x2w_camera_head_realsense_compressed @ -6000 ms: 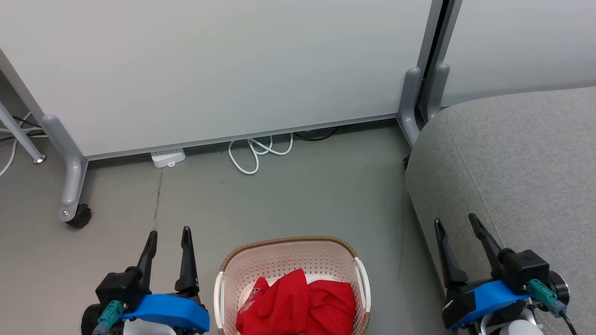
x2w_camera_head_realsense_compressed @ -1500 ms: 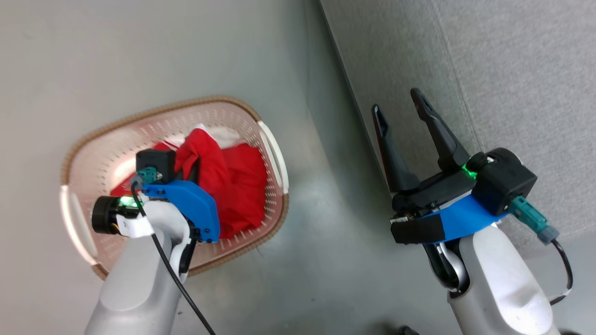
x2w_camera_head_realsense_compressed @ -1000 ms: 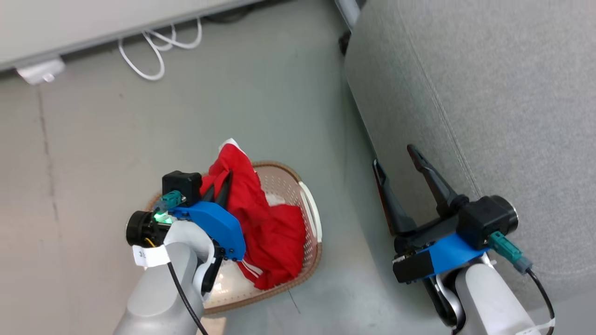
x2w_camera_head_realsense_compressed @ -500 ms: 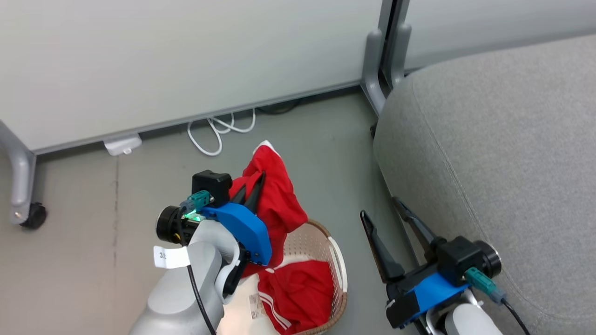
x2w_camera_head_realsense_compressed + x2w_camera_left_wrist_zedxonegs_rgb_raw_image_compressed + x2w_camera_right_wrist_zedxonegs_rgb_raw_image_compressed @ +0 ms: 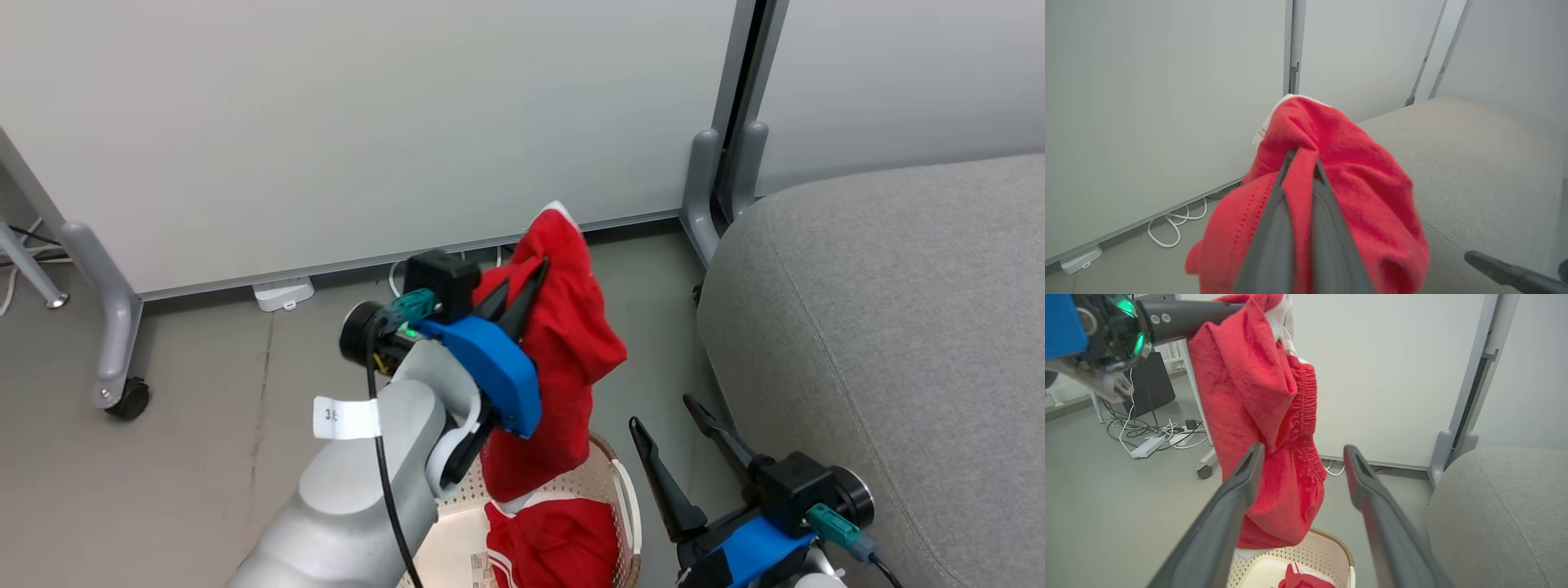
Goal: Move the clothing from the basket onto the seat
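Currently left jaws clenched on one red garment, mid-frame above basket; right jaws released. Lift hem clear, swing toward seat at right.

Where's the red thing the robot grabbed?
In the head view, the red garment hangs mid-picture from the shut left tool. It is above the basket and to the left of the grey seat.
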Controlling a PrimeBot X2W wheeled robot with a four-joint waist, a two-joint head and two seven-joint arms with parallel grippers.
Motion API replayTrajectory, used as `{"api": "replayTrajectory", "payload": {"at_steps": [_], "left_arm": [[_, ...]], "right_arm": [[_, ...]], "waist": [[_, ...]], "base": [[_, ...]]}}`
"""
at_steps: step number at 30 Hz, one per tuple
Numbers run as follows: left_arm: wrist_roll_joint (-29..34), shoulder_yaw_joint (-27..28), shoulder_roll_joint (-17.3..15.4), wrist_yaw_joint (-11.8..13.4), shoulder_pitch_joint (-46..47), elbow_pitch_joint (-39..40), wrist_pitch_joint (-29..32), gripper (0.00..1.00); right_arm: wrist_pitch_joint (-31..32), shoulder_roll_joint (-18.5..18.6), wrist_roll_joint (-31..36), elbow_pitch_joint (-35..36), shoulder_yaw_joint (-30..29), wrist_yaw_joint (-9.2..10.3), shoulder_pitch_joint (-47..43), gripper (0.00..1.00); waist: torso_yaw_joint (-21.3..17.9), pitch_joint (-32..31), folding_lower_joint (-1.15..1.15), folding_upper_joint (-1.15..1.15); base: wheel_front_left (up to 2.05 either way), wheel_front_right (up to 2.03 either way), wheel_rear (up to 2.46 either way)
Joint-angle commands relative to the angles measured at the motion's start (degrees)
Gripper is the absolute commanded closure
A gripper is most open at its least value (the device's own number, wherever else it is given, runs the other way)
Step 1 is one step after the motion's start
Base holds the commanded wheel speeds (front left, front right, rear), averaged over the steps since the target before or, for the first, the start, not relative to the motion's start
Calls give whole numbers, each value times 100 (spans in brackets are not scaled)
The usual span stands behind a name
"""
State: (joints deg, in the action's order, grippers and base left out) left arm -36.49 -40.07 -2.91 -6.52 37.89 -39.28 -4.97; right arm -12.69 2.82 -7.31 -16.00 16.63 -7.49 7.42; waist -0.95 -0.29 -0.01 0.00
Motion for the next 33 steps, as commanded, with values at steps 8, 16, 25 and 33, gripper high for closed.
{"api": "replayTrajectory", "payload": {"at_steps": [8, 16, 25, 33], "left_arm": [[-355, -651, 2, 228, 500, 252, -6, 100], [-820, -1074, 1, 429, 788, 386, -132, 100], [-1074, -1435, 0, 518, 899, 191, -228, 100], [-1320, -1704, 0, 554, 985, 153, -277, 100]], "right_arm": [[87, 13, -30, 84, 72, -1, -172, 0], [143, 13, -37, 117, 156, -1, -184, 0], [241, 13, -13, 93, 225, -1, -86, 0], [296, 13, -217, -494, 669, -1, 594, 0]], "waist": [[63, -51, 1, 0], [29, -56, 1, 0], [8, -65, 1, 0], [45, -47, 1, 0]], "base": [[0, 0, 0], [0, 0, 0], [0, 0, 0], [0, 0, 0]]}}
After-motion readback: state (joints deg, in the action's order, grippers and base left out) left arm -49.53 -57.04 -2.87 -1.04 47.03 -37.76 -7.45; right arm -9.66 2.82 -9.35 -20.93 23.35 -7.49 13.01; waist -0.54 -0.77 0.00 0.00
